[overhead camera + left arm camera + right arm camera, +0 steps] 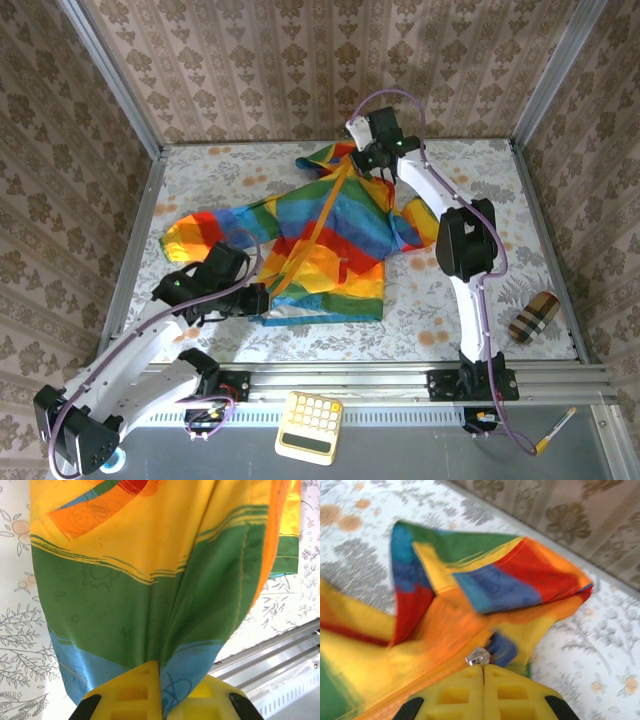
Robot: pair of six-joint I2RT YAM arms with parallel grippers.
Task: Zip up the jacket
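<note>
Top external: orange zipper (316, 222) runs 7 to 1 o'clock across the jacket (345, 225); left gripper (256, 300) clamps the hem (175, 680); right gripper (363, 158) (at the collar end) pinches the metal pull (477, 656).

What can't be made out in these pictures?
- Right wrist view: blur smears the zipper teeth around the zipper pull pinched by the right gripper.
- Top view: that pull is too small, covered by the gripper at the jacket collar.
- Left wrist view: the left gripper clamps bunched hem; the zipper's lower end disappears behind folds.
</note>
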